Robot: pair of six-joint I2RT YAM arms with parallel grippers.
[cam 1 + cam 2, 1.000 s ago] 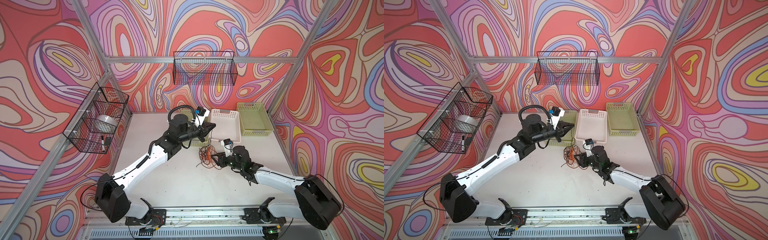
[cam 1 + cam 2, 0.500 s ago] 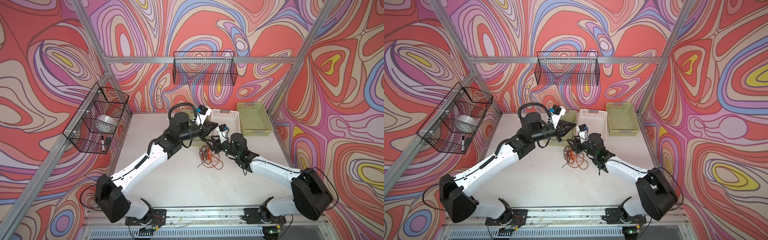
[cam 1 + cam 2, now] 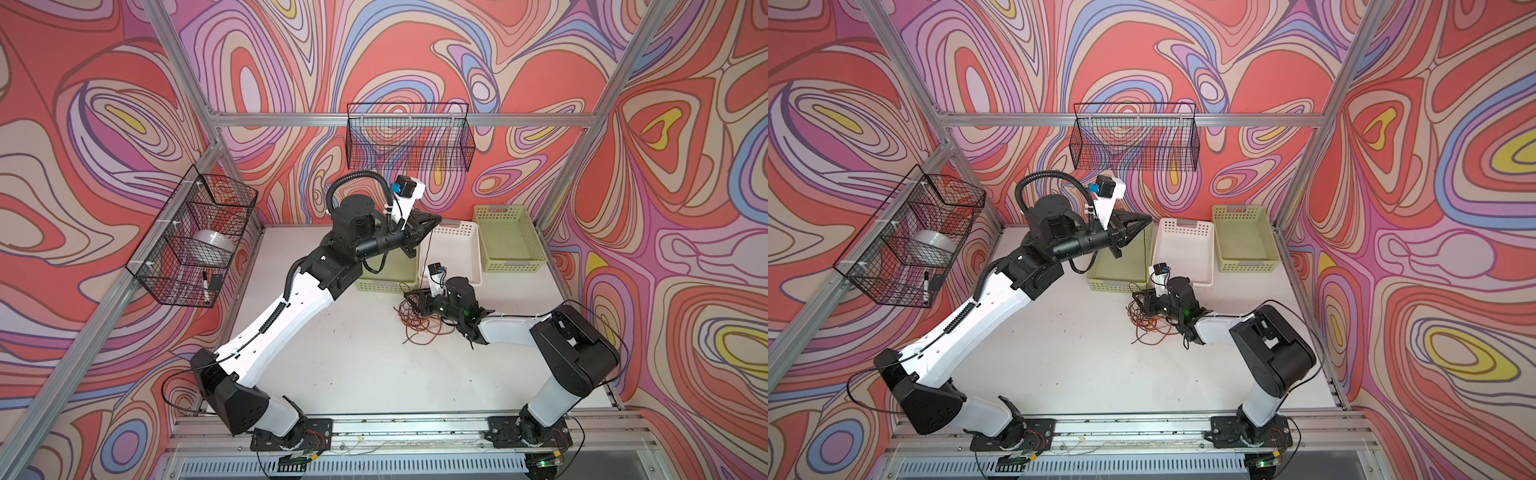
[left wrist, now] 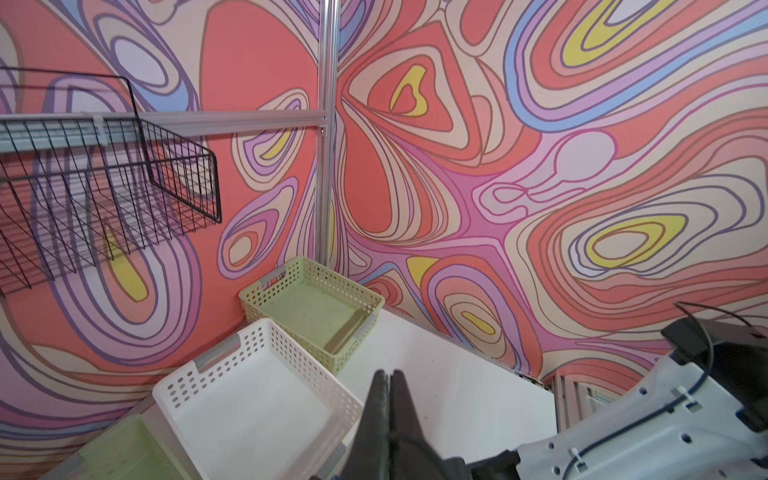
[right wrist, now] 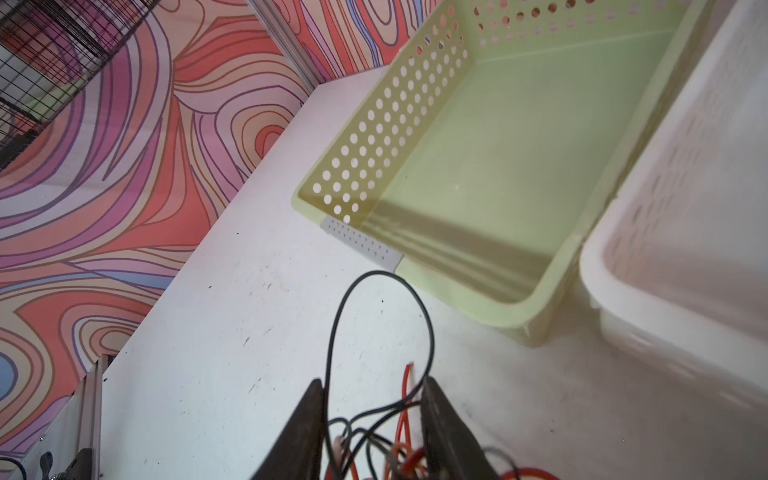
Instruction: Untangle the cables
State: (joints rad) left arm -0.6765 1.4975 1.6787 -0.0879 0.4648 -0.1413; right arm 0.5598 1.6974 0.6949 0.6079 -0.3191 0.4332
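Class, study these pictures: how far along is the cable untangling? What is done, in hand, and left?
Done: no cable lies fully free yet. In hand: the left gripper, shut and raised, holds one dark cable hanging down toward the tangle; the right gripper sits with open jaws around strands there. Left: the orange, brown and dark wires lie knotted on the table.

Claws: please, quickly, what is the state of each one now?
Left claw: closed, pinching a thin dark cable that hangs from its tip.
Right claw: open, with cables lying between its jaws.
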